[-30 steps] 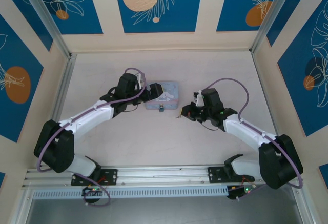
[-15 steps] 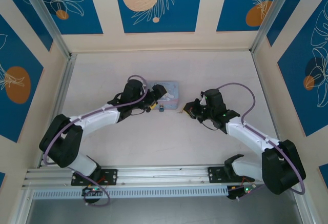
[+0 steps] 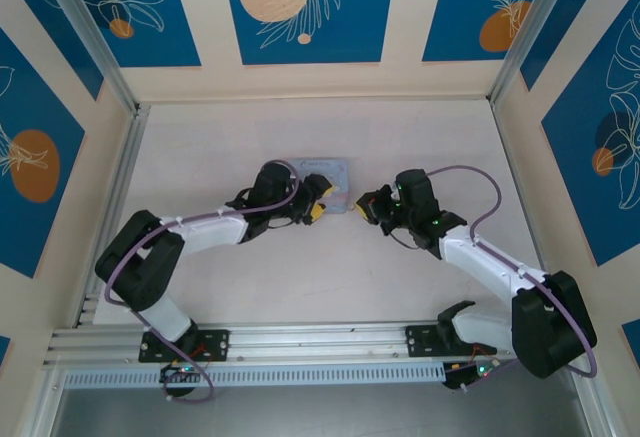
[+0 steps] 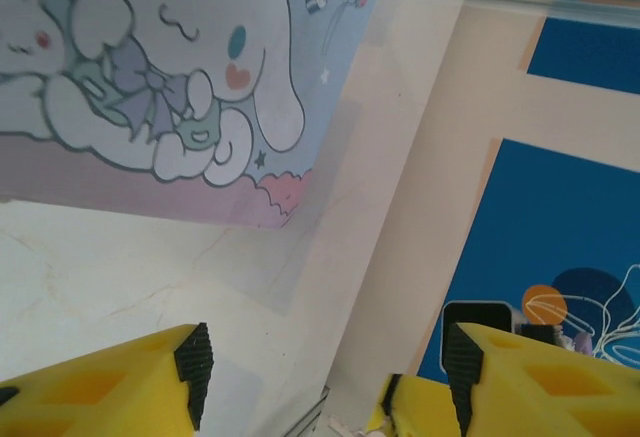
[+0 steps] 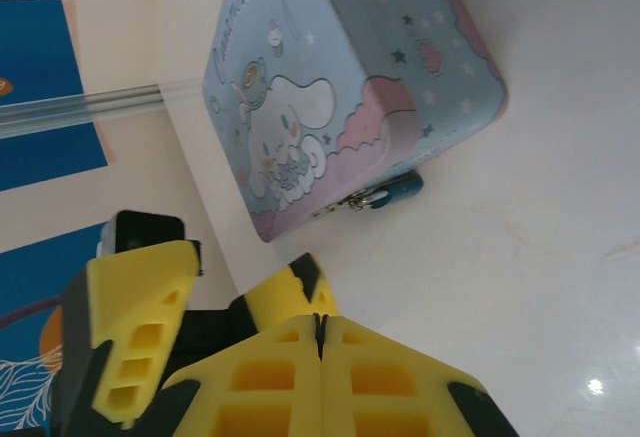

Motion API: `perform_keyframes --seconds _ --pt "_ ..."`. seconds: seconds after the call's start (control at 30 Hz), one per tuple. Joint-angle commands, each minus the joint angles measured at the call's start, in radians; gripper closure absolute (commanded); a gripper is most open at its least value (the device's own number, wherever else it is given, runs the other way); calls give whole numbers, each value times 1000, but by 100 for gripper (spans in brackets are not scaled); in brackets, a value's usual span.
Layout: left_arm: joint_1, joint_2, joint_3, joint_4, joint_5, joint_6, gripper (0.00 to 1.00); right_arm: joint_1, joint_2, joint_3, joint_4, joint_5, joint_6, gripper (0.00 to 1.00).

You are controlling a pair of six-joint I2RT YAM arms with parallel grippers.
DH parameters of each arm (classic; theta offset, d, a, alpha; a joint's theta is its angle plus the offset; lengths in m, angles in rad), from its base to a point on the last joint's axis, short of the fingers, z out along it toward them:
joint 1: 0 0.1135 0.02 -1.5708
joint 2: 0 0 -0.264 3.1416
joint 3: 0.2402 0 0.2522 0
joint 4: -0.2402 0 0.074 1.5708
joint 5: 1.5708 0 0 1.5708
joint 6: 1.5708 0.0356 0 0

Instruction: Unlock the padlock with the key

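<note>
- The right gripper (image 5: 318, 325) is pictured with jaws pressed together, well above the bench (image 5: 560, 287).
- The left gripper (image 4: 327, 362) is held with jaws apart, close beside the tin box (image 4: 150, 77).
- The padlock (image 5: 398, 188) is seen hung at the tin's front edge, lying on the bench.

From above, the left gripper (image 3: 318, 211) covers the near side of the tin box (image 3: 336, 169), and whatever sits at the tips of the right gripper (image 3: 360, 207) is too small for us to read. In the left wrist view, the top and left edges crop the tin box and the bottom edge crops the yellow fingers (image 4: 110, 387). In the right wrist view, the padlock (image 5: 398, 189) is too small for us to find its keyhole. Whether the pressed-together pads (image 5: 280, 377) pinch the key we cannot tell.
</note>
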Motion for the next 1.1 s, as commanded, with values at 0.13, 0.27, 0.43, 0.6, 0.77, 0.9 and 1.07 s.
perform_keyframes --seconds 0.13,0.27,0.43,0.6,0.77,0.9,1.07 --pt "-41 47 26 80 9 -66 50 27 52 36 98 10 42 100" --pt "-52 51 31 85 6 -72 53 34 72 43 114 10 43 100" --pt "-54 51 33 90 0 -76 59 38 85 43 124 11 45 100" --pt "-56 57 40 99 0 -78 66 41 94 34 134 14 51 100" --pt "-56 59 41 100 1 -80 76 44 99 32 139 16 51 100" --pt "-56 57 39 92 -4 -78 89 44 99 27 139 14 52 100" --pt "-56 43 39 62 -23 -37 100 43 79 8 124 22 52 100"
